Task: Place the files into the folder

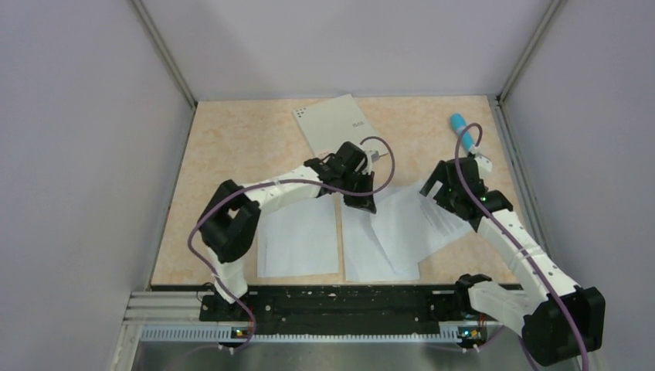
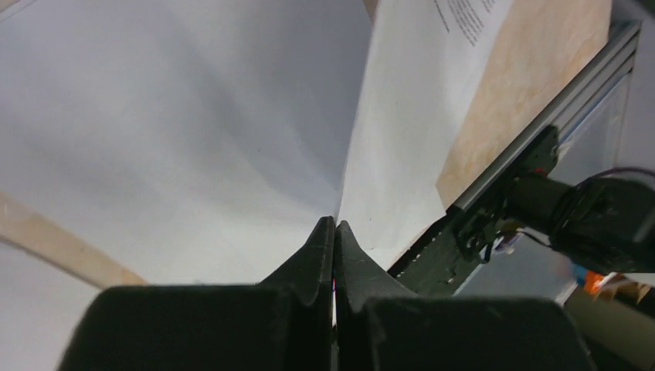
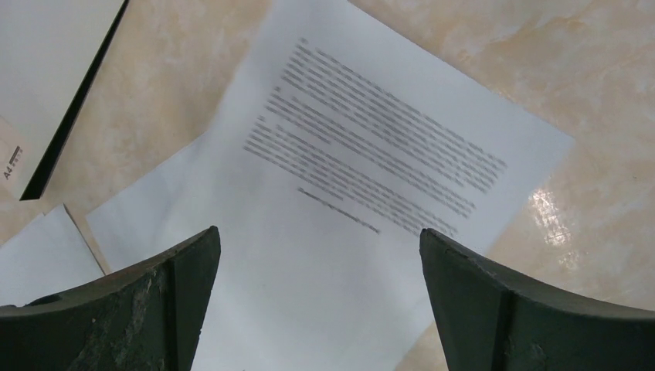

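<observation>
**Left gripper [image 2: 334, 232] shut among loose files, folder closed beyond**

Black jaws of the left gripper are pressed tight together, their tips at the spot where two white sheets of the files [image 1: 301, 236] overlap near the middle of the table [image 1: 232, 147]. Whether any paper is caught between them cannot be told. To its right, the right gripper [image 3: 317, 309] hangs wide open and empty above a printed sheet [image 3: 371, 154]. The grey folder [image 1: 336, 124] lies closed on the far side, just behind the left gripper and beyond the scattered sheets.
</observation>
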### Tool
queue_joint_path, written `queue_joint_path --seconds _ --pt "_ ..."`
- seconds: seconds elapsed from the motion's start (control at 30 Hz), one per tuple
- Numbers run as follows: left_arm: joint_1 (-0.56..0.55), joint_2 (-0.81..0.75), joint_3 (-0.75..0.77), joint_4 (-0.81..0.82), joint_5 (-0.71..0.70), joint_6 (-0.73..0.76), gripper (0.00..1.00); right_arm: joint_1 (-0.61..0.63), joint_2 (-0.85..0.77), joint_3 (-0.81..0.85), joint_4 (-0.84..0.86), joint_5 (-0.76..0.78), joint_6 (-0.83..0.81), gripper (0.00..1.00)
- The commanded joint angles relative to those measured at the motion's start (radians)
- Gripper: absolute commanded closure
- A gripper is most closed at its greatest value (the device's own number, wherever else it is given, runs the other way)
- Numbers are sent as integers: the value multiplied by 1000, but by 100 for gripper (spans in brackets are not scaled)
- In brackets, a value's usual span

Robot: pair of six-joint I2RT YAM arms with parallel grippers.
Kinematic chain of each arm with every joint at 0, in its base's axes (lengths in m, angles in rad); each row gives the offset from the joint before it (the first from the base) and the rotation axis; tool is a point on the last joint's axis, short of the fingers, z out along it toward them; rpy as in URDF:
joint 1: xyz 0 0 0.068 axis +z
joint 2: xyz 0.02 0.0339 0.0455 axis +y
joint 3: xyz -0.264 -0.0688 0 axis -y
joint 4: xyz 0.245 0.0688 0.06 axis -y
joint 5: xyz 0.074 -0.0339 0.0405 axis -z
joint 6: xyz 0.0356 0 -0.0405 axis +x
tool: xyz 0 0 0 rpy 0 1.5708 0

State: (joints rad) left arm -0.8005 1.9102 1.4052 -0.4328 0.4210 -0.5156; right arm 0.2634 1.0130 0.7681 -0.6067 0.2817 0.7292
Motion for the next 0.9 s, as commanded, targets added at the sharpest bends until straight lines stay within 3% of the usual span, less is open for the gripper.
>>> queue_joint_path --seconds 0.0,0.13,0.33,0.57,0.87 --pt "-2 -185 -152 136 -169 -263 100 -12 -5 44 -17 -39 28 1" --pt "-3 -328 -351 225 -284 -448 100 -13 -7 -14 1 -111 59 1" --pt "-31 -506 -508 191 -463 -626 100 -9 -11 -124 57 -206 128 1" --pt "-128 -531 -499 39 -572 -639 100 51 -7 -218 155 -233 200 1" --pt "-209 -519 -499 37 -494 -566 100 109 72 -233 224 -181 204 1"
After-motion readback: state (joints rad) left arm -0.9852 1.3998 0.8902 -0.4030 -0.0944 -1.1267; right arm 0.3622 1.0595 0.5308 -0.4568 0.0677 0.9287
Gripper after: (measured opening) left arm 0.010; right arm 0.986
